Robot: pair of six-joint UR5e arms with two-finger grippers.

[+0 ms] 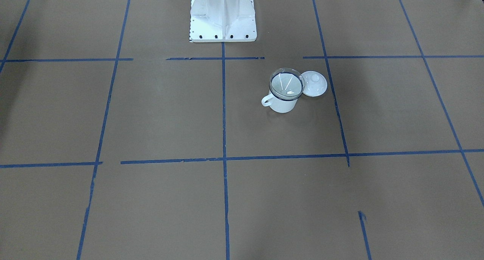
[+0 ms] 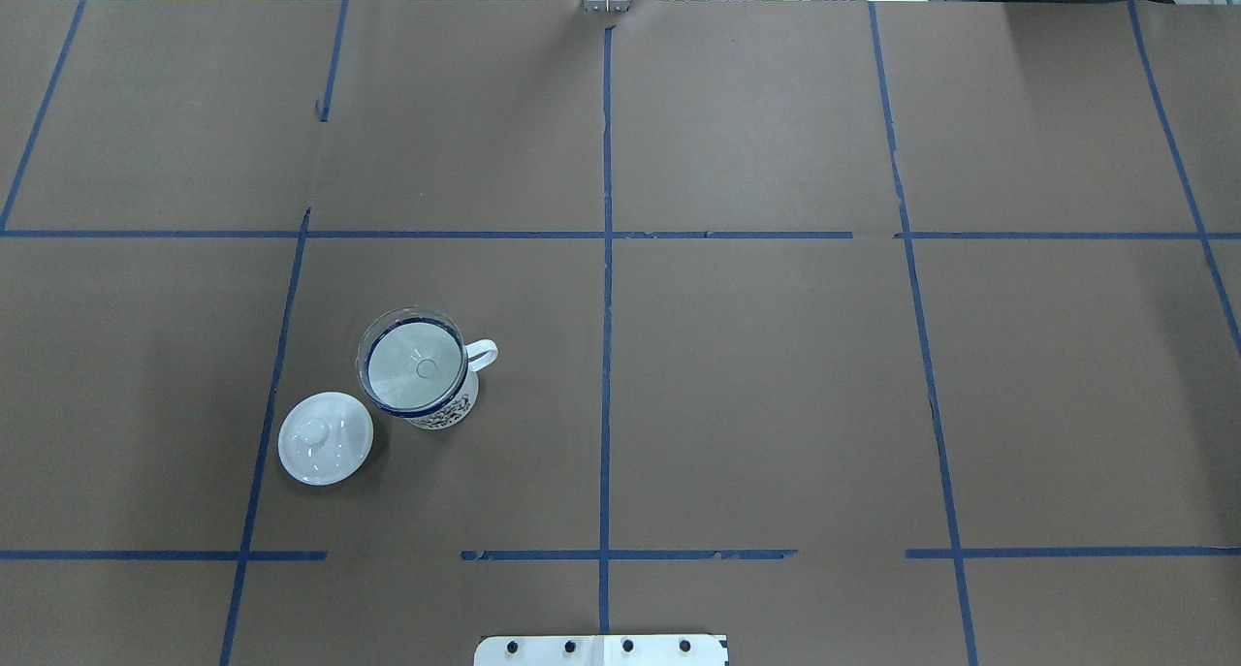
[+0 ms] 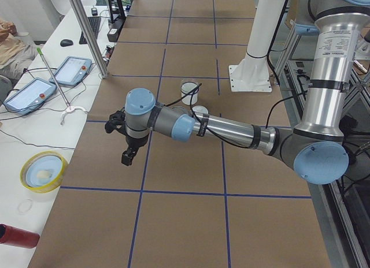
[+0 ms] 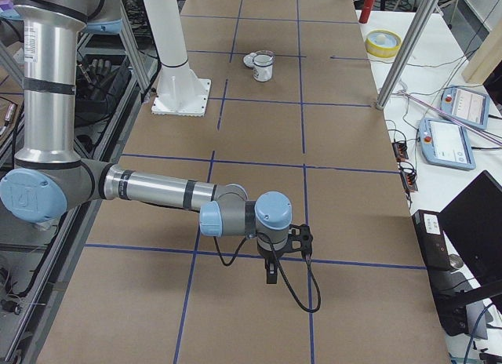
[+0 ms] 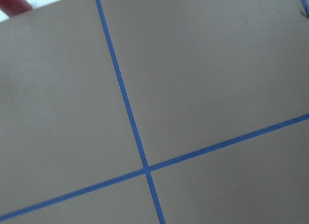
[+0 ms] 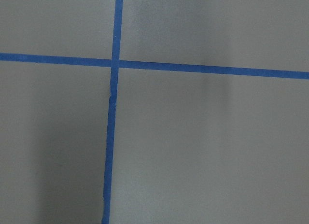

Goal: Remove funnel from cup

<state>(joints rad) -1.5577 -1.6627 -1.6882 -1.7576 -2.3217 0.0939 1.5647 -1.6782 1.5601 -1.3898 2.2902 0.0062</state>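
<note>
The funnel [image 2: 412,361] sits in the mouth of the cup [image 2: 448,406], its wide edge standing above the cup's dark rim, on the robot's left half of the surface [image 2: 756,385]. In the overhead view the handle points to 3 o'clock and a white lid [image 2: 326,438] lies just beside the cup at about 8 o'clock.

The left claw [image 3: 127,155] and right claw [image 4: 271,274] hang well apart from the cup. Both are released.

The likely trouble is that the funnel is clear and about as wide as the cup. A pinch on its edge may catch the cup's rim too, dragging or tipping the cup. An approach from 8 o'clock could knock the lid. The smooth plastic may also slip out.
</note>
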